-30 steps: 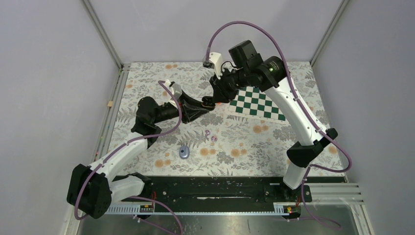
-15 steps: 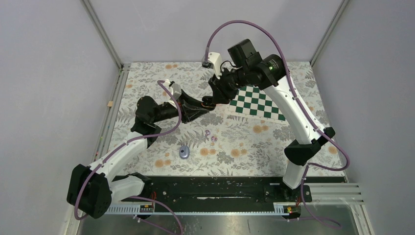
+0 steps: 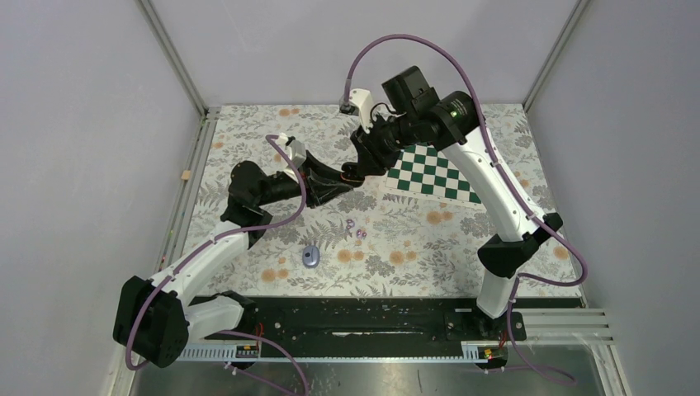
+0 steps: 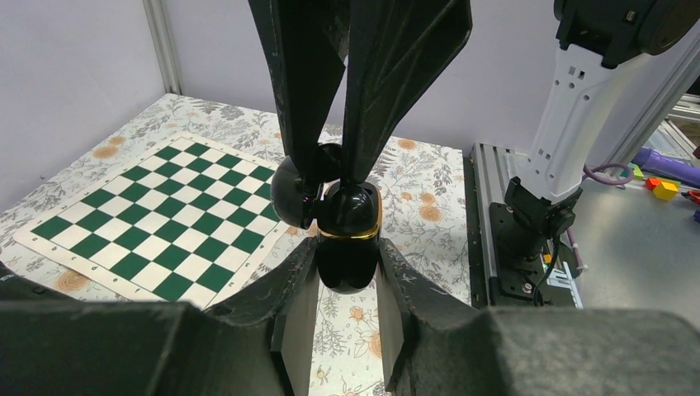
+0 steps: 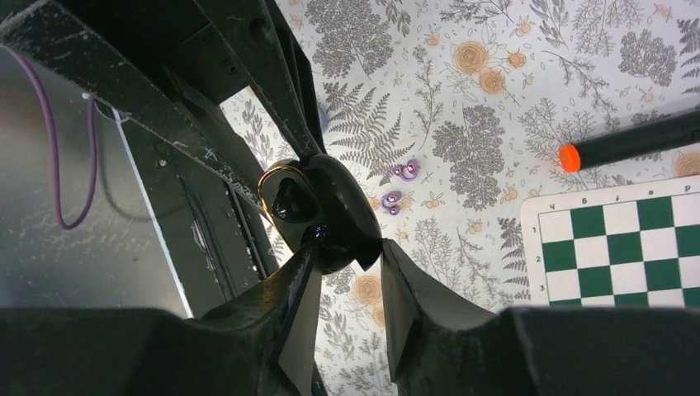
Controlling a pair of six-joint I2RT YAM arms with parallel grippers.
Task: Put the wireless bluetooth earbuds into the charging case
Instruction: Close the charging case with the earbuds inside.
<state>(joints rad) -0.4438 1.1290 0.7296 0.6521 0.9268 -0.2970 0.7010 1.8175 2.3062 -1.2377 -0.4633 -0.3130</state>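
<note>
Glossy black gold-rimmed case [image 4: 348, 227] — left gripper [image 4: 347, 254] clamps it, right gripper [image 5: 347, 247] pinches its lid [image 4: 290, 191]

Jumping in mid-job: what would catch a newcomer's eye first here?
The two arms meet in mid-air over the far middle of the table. The left pincer and right pincer both clamp one black charging case with a gold rim, its lid open. Below them, two lilac earbuds lie loose on the floral mat, near a green checkerboard.
</note>
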